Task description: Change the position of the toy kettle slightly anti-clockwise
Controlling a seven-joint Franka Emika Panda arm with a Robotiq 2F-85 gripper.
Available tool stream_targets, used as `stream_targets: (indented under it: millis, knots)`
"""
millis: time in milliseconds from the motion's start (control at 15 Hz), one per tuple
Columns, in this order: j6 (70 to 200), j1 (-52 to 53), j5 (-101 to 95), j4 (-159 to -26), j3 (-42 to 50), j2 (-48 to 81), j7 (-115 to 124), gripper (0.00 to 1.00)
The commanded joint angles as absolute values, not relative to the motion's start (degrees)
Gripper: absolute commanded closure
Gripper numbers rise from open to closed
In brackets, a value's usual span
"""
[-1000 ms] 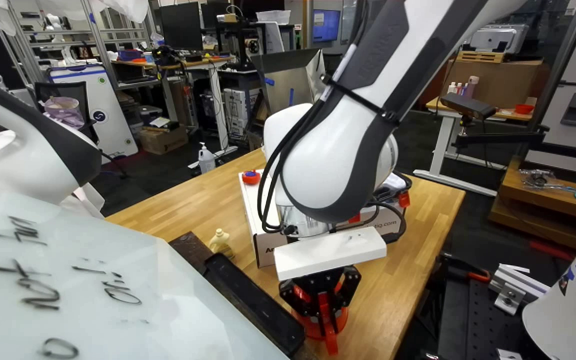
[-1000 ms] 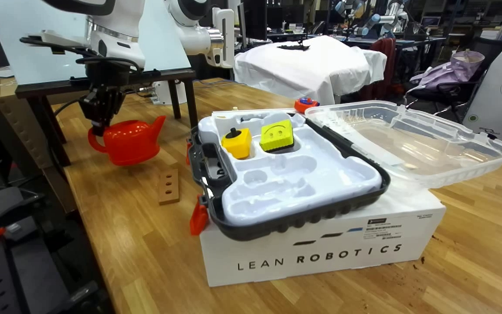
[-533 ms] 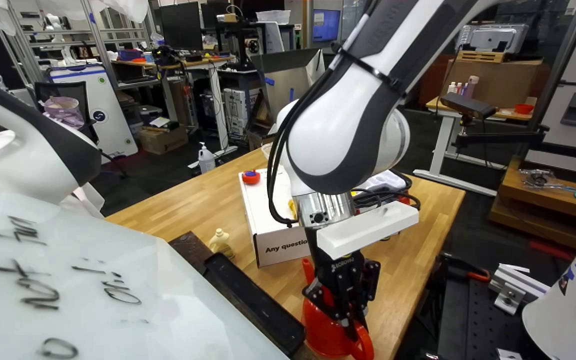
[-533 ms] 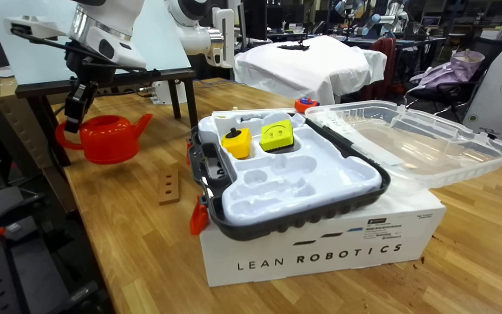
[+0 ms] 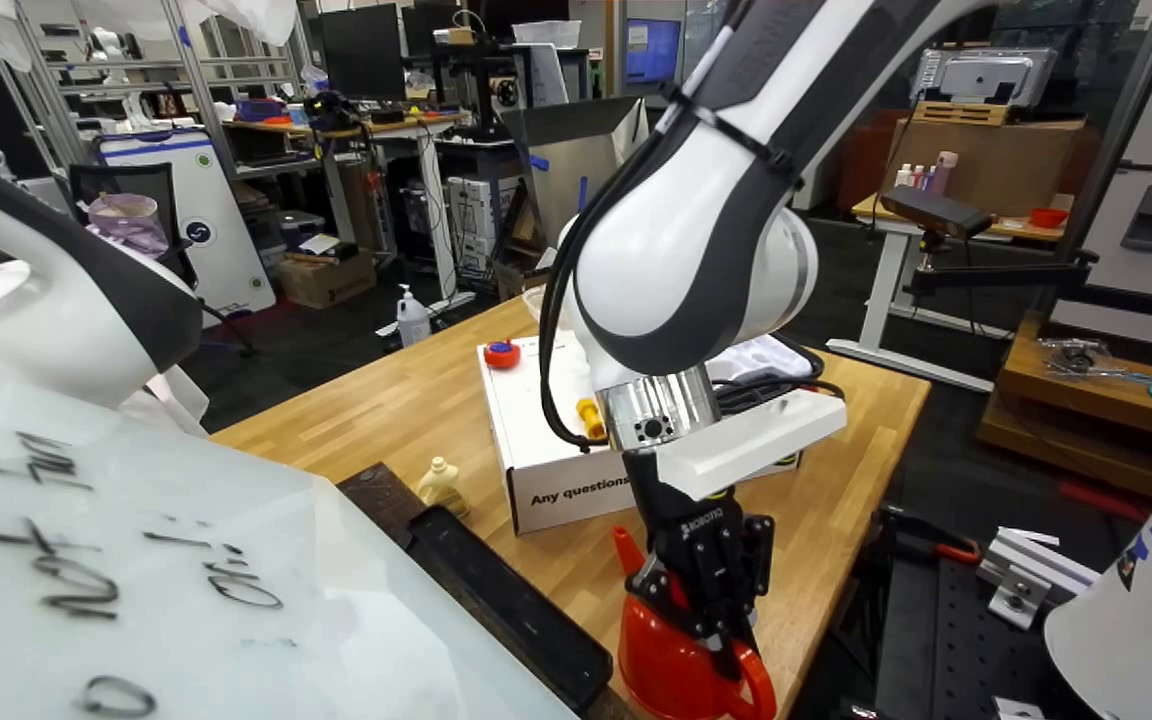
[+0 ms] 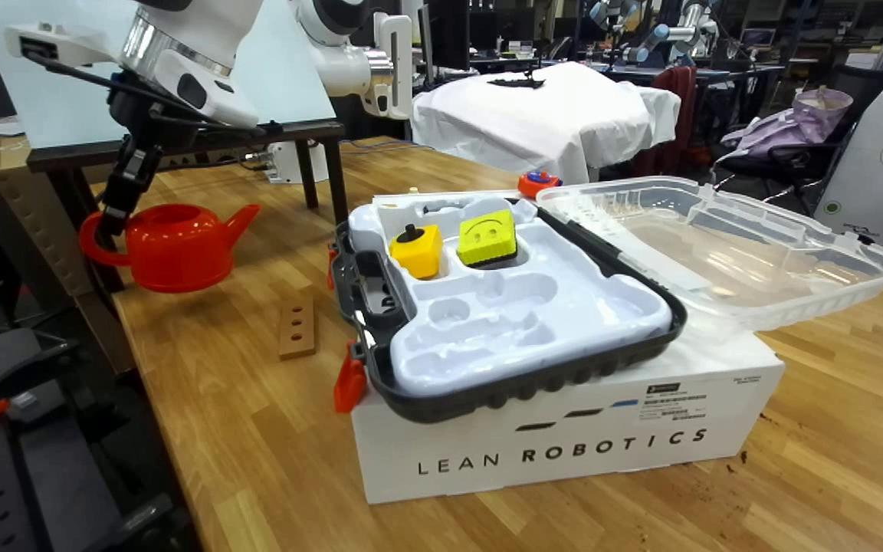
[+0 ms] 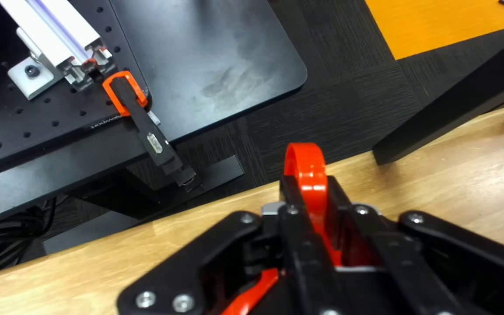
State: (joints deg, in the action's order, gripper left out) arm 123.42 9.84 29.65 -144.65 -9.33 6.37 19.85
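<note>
The orange-red toy kettle [image 5: 671, 665] shows in both exterior views near the table's edge, and its body also shows in an exterior view [image 6: 179, 249]. Its spout points away from my gripper. My gripper [image 6: 110, 222] is tilted and shut on the kettle's handle. In the wrist view the fingers [image 7: 306, 188] pinch the red handle [image 7: 313, 175] from both sides, and its loop sticks out past the fingertips towards the table edge. The gripper hides part of the kettle in an exterior view. Whether the kettle's base touches the table is hard to tell.
A white box [image 6: 564, 468] bears an open case [image 6: 480, 307]. A wooden block with holes [image 6: 297, 330] lies near the kettle. A whiteboard [image 5: 196, 560] on black legs and a black tray [image 5: 506, 600] stand close by. A black cart [image 7: 217, 57] with a clamp stands beyond the table edge.
The gripper and kettle have turned anti-clockwise together. The kettle has shifted towards the table's edge, its handle swinging outward. The gripper has tilted and stays on the handle.
</note>
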Motion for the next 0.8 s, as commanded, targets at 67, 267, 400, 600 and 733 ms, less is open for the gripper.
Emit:
stream_targets:
  millis: [67, 267, 400, 600, 733]
  knots:
    - [123.3, 9.8, 29.6, -144.6, -9.4, 6.4, 19.9, 0.84]
    - [123.3, 9.8, 29.6, -144.6, -9.4, 6.4, 19.9, 0.84]
    - [123.3, 9.8, 29.6, -144.6, -9.4, 6.4, 19.9, 0.96]
    - [119.7, 9.9, 26.4, -143.2, -9.7, 7.4, 16.0, 0.96]
    - [116.2, 9.9, 23.4, -142.2, -9.8, 8.3, 12.1, 0.96]
